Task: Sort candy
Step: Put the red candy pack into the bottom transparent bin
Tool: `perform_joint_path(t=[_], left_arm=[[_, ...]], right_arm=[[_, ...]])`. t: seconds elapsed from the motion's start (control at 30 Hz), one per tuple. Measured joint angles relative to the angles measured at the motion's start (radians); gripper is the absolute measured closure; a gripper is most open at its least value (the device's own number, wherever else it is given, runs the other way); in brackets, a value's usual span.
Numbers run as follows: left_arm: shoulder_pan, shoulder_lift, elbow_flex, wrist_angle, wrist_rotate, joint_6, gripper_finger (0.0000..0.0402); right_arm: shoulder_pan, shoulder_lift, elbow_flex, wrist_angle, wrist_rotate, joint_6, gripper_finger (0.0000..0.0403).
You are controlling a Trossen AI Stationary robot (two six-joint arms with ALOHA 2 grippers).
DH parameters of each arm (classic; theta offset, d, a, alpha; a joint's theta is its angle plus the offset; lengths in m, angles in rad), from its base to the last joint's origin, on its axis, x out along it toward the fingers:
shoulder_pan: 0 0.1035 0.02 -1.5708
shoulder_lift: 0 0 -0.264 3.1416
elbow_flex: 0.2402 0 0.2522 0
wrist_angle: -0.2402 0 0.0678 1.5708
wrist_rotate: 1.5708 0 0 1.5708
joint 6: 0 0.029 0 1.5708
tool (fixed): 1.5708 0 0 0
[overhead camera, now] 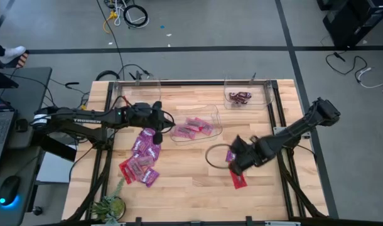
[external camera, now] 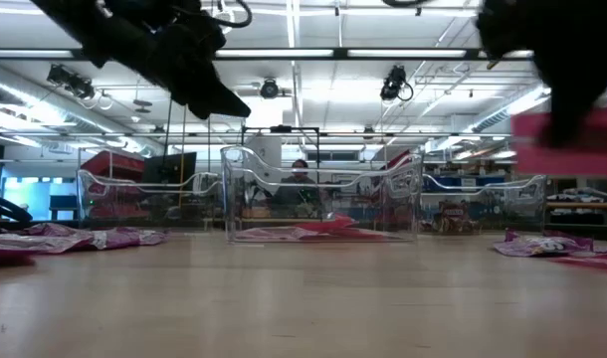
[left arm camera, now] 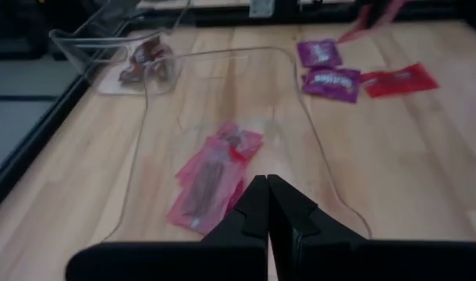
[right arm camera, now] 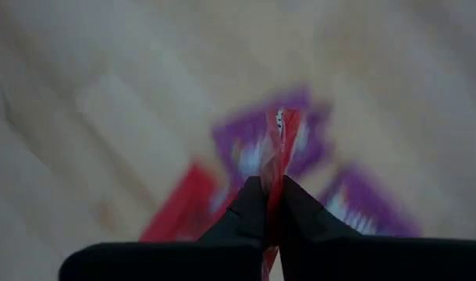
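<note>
right jaws: pinched tight on a thin red shiny candy packet (right arm camera: 279,148), held edge-on between the two dark fingers
right gripper (overhead camera: 237,164): sits over the near right part of the light wooden slatted table (overhead camera: 179,188), lifted off the wood going by the low view
under it: a flat red packet (overhead camera: 240,181) lying on the table, plus blurry purple ones in the right wrist view
left jaws: pressed together with nothing in them, pretty clear in the left wrist view
left gripper (left arm camera: 268,204): hanging just beside the left rim of the middle clear plastic bin (overhead camera: 210,129)
middle bin contents: a little heap of pink-red wrapped packets (left arm camera: 211,173) lying flat on its floor
far right clear plastic bin (overhead camera: 264,97): a few dark brown packets (overhead camera: 240,97) inside
loose pile: purple and red packets (overhead camera: 141,160) scattered on the left half of the table, just beside the left gripper
far left clear plastic bin (overhead camera: 132,88): can't tell what's in it
</note>
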Motion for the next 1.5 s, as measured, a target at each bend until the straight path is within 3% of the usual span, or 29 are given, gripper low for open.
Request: perform_joint_path(t=[0.17, 0.4, 0.53, 0.73, 0.97, 1.17, 1.33, 1.5], left_arm=[[0.017, 0.000, -0.076, 0.108, 0.042, -0.007, 0.0401], [0.017, 0.000, -0.095, 0.120, 0.052, -0.006, 0.0401], [0.017, -0.009, -0.095, 0.123, 0.058, -0.007, 0.0401], [0.014, -0.010, -0.095, 0.123, 0.078, -0.014, 0.0401], [0.013, -0.010, -0.095, 0.118, 0.100, -0.034, 0.0401], [0.013, -0.010, -0.095, 0.114, 0.111, -0.034, 0.0401], [0.013, -0.010, -0.095, 0.114, 0.111, -0.038, 0.0401], [0.013, -0.010, -0.095, 0.114, 0.111, -0.055, 0.0401]], right_arm=[[-0.163, 0.002, 0.077, 0.084, 0.101, -0.355, 0.0388], [-0.416, 0.002, 0.095, 0.436, 0.107, -0.878, 0.0389], [-0.530, 0.002, 0.095, 0.579, 0.083, -1.068, 0.0391], [-0.629, 0.059, 0.096, 0.645, -0.016, -1.184, 0.0389], [-0.655, 0.194, 0.095, 0.679, -0.111, -1.335, 0.0389], [-0.680, 0.266, 0.095, 0.715, -0.250, -1.368, 0.0379], [-0.680, 0.296, 0.095, 0.718, -0.255, -1.388, 0.0337], [-0.668, 0.282, 0.095, 0.716, -0.255, -1.374, 0.0266]])
